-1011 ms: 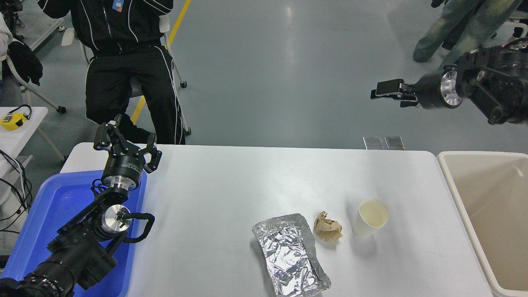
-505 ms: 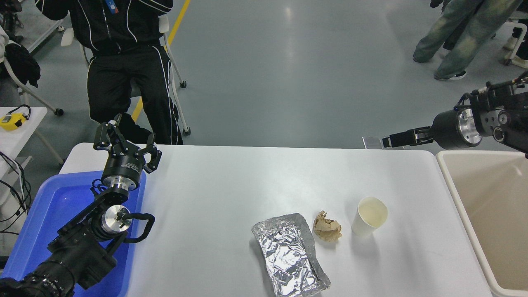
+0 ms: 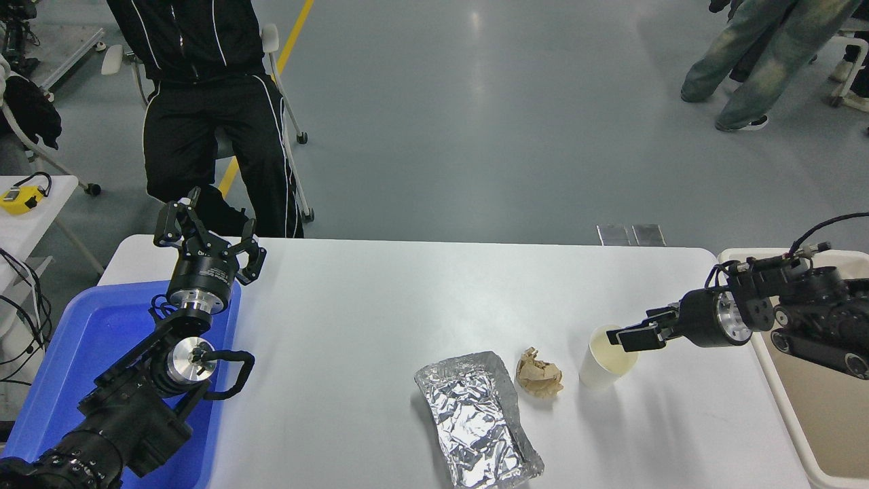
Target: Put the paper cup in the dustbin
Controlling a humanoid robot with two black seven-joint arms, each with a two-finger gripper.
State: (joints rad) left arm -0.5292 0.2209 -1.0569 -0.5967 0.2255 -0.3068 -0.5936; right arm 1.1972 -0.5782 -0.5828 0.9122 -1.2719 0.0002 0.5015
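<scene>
The paper cup (image 3: 599,372), small and white with a cream inside, stands upright on the white table (image 3: 380,305) right of centre. My right gripper (image 3: 623,337) comes in low from the right and its tip sits over the cup's right rim. The view is side-on, so I cannot tell whether it is open or touches the cup. The beige dustbin (image 3: 831,418) stands at the table's right end, partly hidden by my right arm. My left gripper (image 3: 207,234) is open and empty, parked at the far left above the blue tray.
A crumpled brown paper ball (image 3: 540,373) lies just left of the cup, and a crinkled silver foil sheet (image 3: 478,418) left of that. A blue tray (image 3: 75,353) sits under my left arm. A person in black (image 3: 204,115) sits beyond the table's far left; another stands at the top right.
My right arm has come down from high over the floor at the upper right to table height, bringing the gripper to the cup's rim. The cup and left arm have not moved.
</scene>
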